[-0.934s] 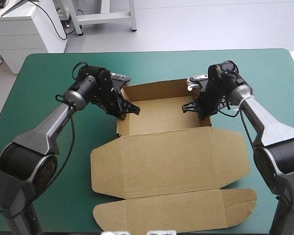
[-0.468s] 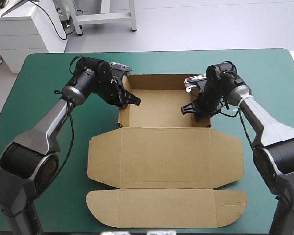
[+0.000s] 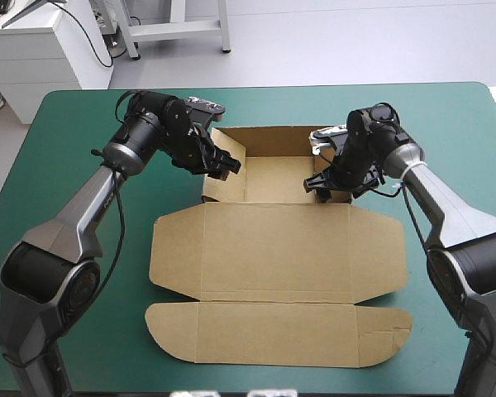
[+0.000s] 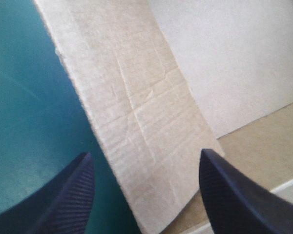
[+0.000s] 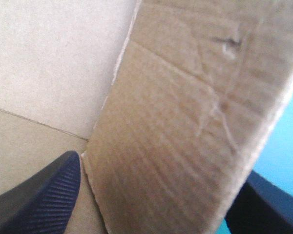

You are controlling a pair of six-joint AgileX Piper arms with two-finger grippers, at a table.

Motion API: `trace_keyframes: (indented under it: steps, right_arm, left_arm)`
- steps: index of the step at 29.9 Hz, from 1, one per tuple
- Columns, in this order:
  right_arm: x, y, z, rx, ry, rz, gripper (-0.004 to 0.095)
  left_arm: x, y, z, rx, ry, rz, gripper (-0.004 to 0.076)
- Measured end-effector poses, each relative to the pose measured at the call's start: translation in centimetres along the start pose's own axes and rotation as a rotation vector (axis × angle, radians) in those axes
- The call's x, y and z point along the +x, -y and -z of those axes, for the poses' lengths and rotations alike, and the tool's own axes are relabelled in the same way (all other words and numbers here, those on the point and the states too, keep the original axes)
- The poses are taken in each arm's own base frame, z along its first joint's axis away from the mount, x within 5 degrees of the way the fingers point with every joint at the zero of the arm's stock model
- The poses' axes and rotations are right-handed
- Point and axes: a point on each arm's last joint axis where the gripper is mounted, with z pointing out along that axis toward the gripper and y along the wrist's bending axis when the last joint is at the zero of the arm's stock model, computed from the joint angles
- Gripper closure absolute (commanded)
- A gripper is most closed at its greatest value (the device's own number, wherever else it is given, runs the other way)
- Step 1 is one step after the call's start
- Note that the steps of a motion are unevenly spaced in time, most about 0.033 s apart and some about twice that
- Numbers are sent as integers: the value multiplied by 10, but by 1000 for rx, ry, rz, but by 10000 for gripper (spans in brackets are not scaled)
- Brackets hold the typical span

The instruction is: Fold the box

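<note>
The brown box (image 3: 273, 248) lies mid-table as an open tray at the far side, with the lid flat toward me and a long rounded flap (image 3: 273, 331) at the near side. My left gripper (image 3: 221, 163) is at the tray's left wall. In the left wrist view it (image 4: 146, 195) stands open, its black fingers astride that upright wall (image 4: 136, 112). My right gripper (image 3: 321, 184) is at the tray's right wall. In the right wrist view it (image 5: 151, 195) is open too, and the wall (image 5: 185, 122) fills the gap between its fingers.
The teal-green cover (image 3: 83, 149) shows bare to the left and right of the box and beyond the tray. The rounded flap reaches close to the table's near edge. Both arms reach in over the table's far half.
Both grippers, shut on the tray's side walls earlier, have opened. The lid and front flap, along with the tray, have shifted slightly farther away.
</note>
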Motion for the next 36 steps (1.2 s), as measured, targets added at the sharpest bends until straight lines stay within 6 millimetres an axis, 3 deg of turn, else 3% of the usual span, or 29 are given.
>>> trace_keyframes:
  steps: [5,9,16,20,24,26,31,36]
  right_arm:
    - [-6,-1,12,1,46,5,196]
    - [-11,-3,42,12,138,19,212]
    - [-4,-3,106,73,307,44,212]
    - [7,-2,131,99,359,51,212]
    - [15,-2,146,114,395,54,212]
    - [16,-2,149,117,401,54,212]
    - [14,-2,146,118,394,54,212]
    - [7,-1,132,119,359,52,212]
  left_arm:
    - [0,-4,1,-44,-1,-15,274]
    - [0,-9,13,-112,21,-24,274]
    - [5,-6,68,-161,144,-17,330]
    - [17,-1,112,-171,239,-39,484]
    - [40,3,159,-197,334,-70,667]
    - [53,4,172,-205,349,-95,730]
    - [99,6,192,-230,347,-146,731]
    - [152,2,181,-266,261,-160,731]
